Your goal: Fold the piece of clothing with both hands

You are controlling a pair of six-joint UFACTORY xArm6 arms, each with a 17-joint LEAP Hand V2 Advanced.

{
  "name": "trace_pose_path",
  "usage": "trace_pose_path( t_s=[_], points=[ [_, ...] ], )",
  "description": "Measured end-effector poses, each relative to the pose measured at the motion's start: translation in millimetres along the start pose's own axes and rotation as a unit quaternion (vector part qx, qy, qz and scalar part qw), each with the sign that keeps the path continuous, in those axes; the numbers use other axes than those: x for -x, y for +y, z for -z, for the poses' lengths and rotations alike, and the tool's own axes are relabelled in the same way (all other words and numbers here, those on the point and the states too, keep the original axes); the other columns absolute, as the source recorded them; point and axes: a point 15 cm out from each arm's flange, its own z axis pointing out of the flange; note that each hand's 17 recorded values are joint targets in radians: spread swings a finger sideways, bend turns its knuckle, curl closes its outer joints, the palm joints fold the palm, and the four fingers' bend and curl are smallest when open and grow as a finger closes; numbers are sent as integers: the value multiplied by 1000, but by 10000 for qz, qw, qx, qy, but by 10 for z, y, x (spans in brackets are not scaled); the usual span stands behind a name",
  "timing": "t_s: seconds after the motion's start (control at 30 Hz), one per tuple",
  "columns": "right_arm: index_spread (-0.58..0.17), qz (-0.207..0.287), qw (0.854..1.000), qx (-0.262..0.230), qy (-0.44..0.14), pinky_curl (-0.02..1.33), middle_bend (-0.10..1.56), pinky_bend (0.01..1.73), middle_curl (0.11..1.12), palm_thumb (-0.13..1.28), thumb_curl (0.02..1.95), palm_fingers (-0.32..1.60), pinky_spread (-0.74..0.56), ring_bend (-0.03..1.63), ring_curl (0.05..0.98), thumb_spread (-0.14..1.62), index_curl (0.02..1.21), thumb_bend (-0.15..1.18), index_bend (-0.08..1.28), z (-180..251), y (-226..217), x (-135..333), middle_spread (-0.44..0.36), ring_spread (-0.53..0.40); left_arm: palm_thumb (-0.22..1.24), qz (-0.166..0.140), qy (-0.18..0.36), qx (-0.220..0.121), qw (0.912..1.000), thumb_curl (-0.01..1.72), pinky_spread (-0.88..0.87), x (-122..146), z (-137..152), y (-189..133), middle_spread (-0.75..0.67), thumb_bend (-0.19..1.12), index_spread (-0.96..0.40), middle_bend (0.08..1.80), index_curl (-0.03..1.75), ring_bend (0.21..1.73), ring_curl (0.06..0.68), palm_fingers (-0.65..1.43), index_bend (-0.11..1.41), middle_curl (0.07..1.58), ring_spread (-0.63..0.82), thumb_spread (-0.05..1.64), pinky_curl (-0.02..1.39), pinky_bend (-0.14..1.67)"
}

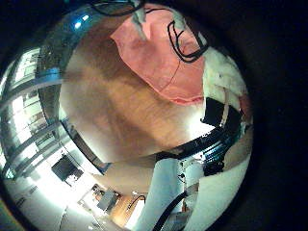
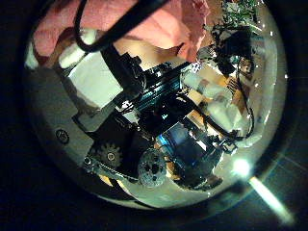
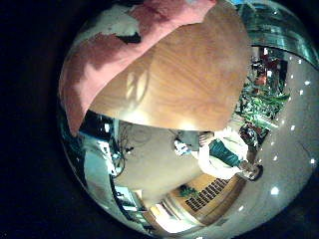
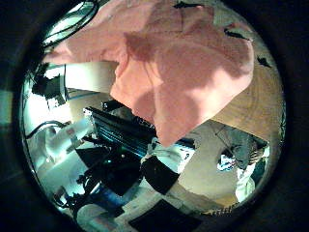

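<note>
The piece of clothing (image 4: 183,68) hangs close in front of the right palm, raised above the wooden table (image 3: 194,70). Dark fingertips (image 4: 237,34) of the right hand curl over its upper edge, and its own body (image 4: 116,145) shows beside the cloth. In the right little finger side view the clothing (image 3: 110,60) drapes from a pale finger (image 3: 122,22) down over the table's edge. From the left palm, the clothing (image 1: 164,53) lies spread on the table (image 1: 115,106), one finger (image 1: 144,19) on it. The left hand (image 2: 144,106) curls its fingers toward the cloth (image 2: 144,24).
The round-edged table drops away to the room floor (image 3: 150,149) beyond it. A black cable (image 1: 183,43) loops across the cloth near the left palm. Another arm or hand part (image 1: 226,91) sits beside the cloth's hanging corner.
</note>
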Motion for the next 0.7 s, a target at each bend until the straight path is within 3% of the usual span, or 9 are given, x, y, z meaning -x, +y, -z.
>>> trace_pose_path(
  t_s=[0.2,0.27,0.33,0.4,0.53,0.63,0.7],
  points=[
    [-221,14,9998,200,57,295,639,792,534,437,370,219,192,902,381,1001,452,-24,184,-154,-78,92,-161,-151,791,-8,28,24,10000,742,-682,-11,-15,-12,-669,-9,-643,828,1498,1390,543,991,315,1200,-439,1101,853,984],
    [-232,36,9996,241,166,282,682,789,554,459,373,298,89,952,392,997,443,-20,174,-173,-79,80,-192,-208,794,1,27,19,10000,742,-684,-9,-10,-13,-671,-8,-640,825,1500,1387,543,993,312,1201,-440,1105,854,981],
    [-271,39,9990,304,333,310,706,955,580,522,386,514,-121,1055,425,994,428,-2,153,-203,-69,25,-231,-272,794,10,27,17,10000,741,-685,-10,-4,-11,-673,-9,-637,822,1502,1385,543,995,308,1202,-440,1106,855,978],
    [-308,-22,9980,340,539,343,731,1067,612,596,405,597,-266,1095,450,990,442,8,177,-216,-62,-54,-266,-308,795,16,33,25,10000,741,-686,-6,-6,-6,-674,-9,-634,819,1504,1383,544,997,305,1204,-441,1107,856,975],
    [-401,-87,9959,356,827,416,804,1227,692,756,452,839,-373,1179,504,965,516,33,275,-217,-58,-161,-329,-339,795,22,27,11,10000,740,-688,-8,21,-3,-678,-9,-628,814,1508,1378,544,1001,299,1206,-442,1109,858,969],
    [-464,-87,9956,343,871,463,840,1296,753,829,474,951,-362,1209,537,942,602,24,407,-211,-65,-175,-353,-334,795,32,30,15,10000,740,-690,-9,37,5,-681,-9,-624,809,1511,1375,545,1003,295,1208,-442,1110,860,965],
    [-487,-91,9958,266,872,484,897,1297,797,896,497,1085,-336,1220,555,924,682,33,564,-196,-97,-174,-356,-317,795,42,45,0,10000,739,-691,-9,50,5,-682,-9,-621,806,1513,1373,545,1005,292,1209,-443,1110,861,962]
  ],
)
